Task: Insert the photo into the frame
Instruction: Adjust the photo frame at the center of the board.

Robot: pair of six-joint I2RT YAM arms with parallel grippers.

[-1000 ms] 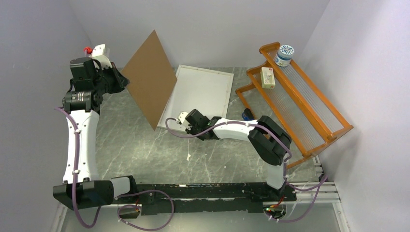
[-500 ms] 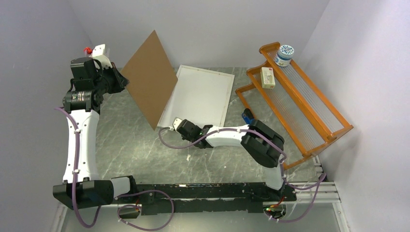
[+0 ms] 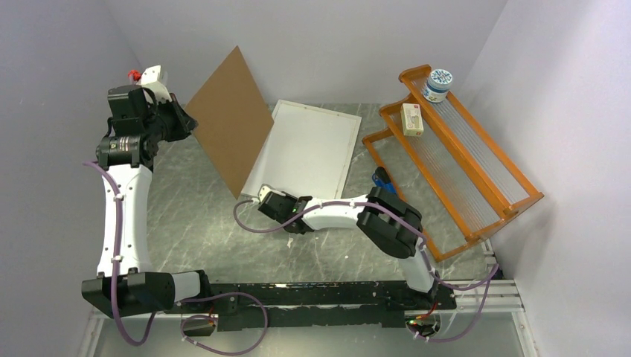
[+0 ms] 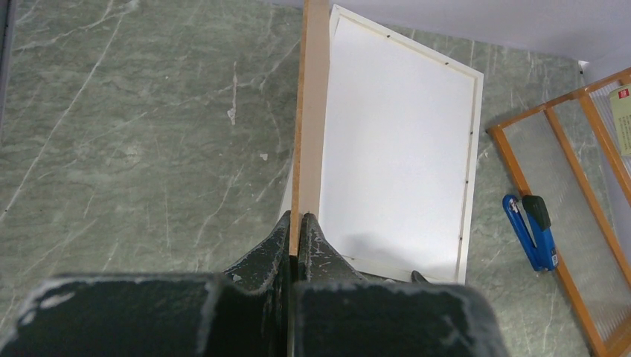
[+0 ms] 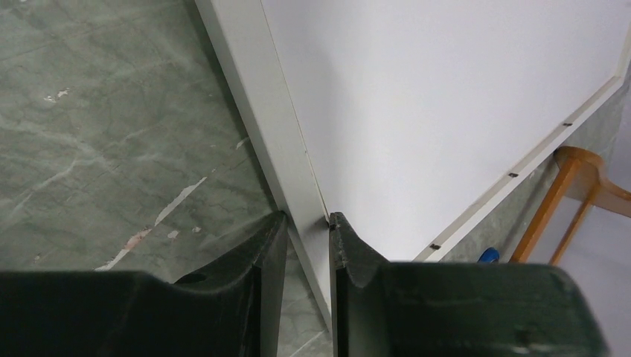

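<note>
The frame [image 3: 352, 149] lies flat at the back middle of the table, its thin pale rim [image 4: 470, 149] around a plain white sheet [image 3: 309, 145]. That sheet [image 4: 394, 149] looks like the photo lying face down; no printed side shows. My left gripper [image 3: 188, 124] is raised at the far left, shut [image 4: 298, 217] on the edge of the brown backing board [image 3: 231, 119], which it holds tilted above the frame's left side. My right gripper [image 3: 260, 199] is low at the frame's near-right corner. Its jaws [image 5: 306, 217] stand narrowly apart with the rim [image 5: 253, 89] running between them.
An orange wooden rack [image 3: 461, 149] fills the right side, with a white jar [image 3: 437, 84] and a small box [image 3: 411, 119] on its far end. A blue stapler-like tool [image 3: 381, 178] lies between rack and frame. Walls close in on the left, back and right.
My right gripper has turned almost in place at the frame's near edge, by its near-right corner. The frame stayed put. The left arm and board hardly moved.
</note>
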